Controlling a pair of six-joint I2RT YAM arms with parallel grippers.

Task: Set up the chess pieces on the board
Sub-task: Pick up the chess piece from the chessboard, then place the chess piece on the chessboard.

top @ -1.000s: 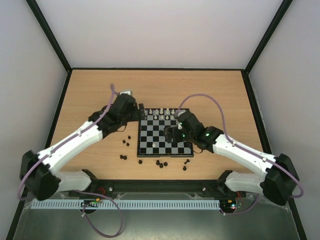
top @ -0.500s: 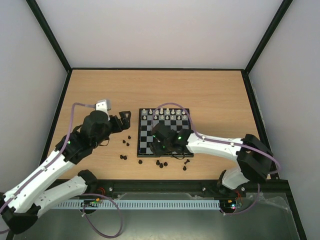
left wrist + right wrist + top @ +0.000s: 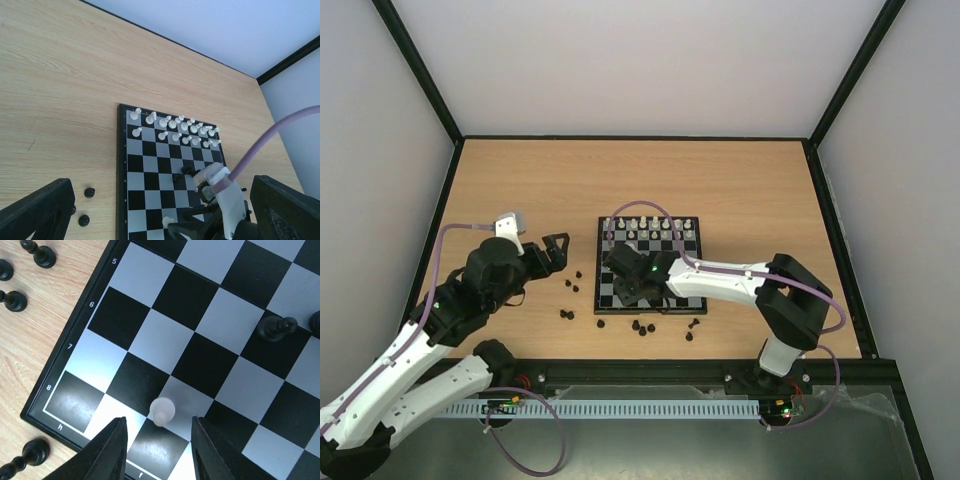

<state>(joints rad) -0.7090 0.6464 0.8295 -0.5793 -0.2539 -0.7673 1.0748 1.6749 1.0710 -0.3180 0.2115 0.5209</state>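
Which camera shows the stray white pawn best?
Right wrist: the white pawn stands close up and unobstructed, just ahead of the fingers. Left wrist shows it tiny near the bottom edge. In top external the right arm covers it.

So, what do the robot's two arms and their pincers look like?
The left arm and right arm have white shells with black joints. A thin purple cable loops along each. The left pincer and right pincer have black fingers. A small green light glows near the right wrist.
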